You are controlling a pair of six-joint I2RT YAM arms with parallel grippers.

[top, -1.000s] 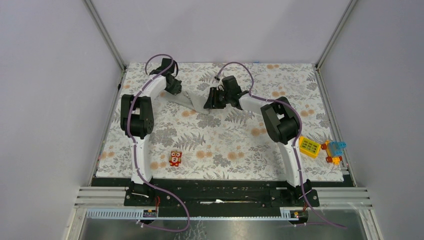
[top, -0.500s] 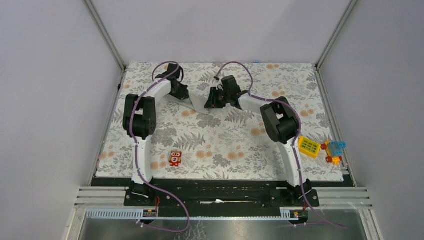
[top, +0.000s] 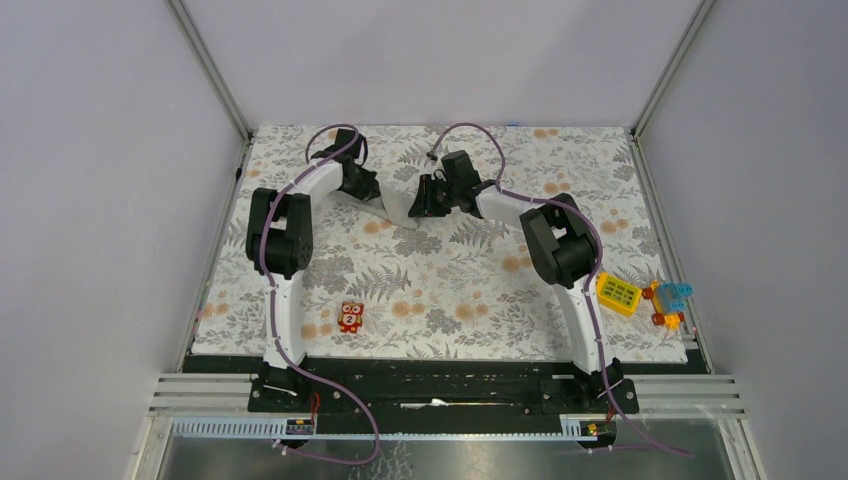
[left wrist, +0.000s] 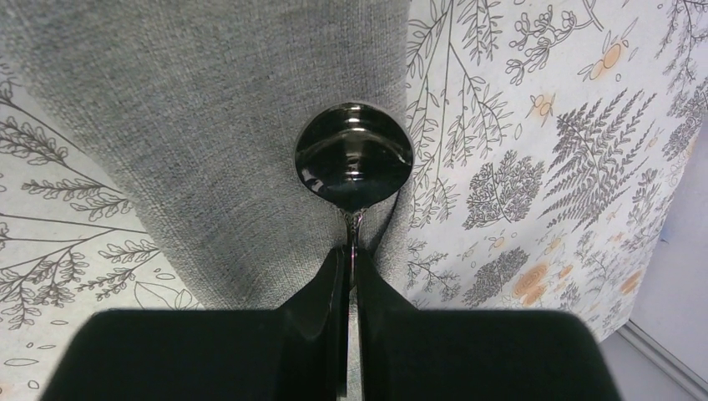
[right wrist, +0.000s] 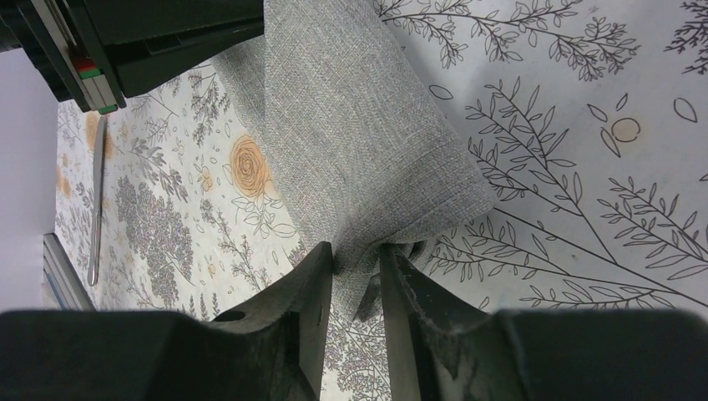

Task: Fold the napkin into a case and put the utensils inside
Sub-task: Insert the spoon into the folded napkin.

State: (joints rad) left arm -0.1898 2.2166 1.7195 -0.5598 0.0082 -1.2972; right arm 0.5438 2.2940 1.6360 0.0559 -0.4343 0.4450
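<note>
We are inserting: left tool grips the spoon, right tool pinches the case; next we slide it inside.

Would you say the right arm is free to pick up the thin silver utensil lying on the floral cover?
Probably not yet: the right end effector is pinching the napkin and must release first; the utensil lies uncovered nearby.

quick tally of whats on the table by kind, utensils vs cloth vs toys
utensils: 2 (spoon, thin silver piece)
cloth: 1 (grey napkin)
toys: 3 (red figure, yellow block, blue and orange toy)
total: 6
</note>
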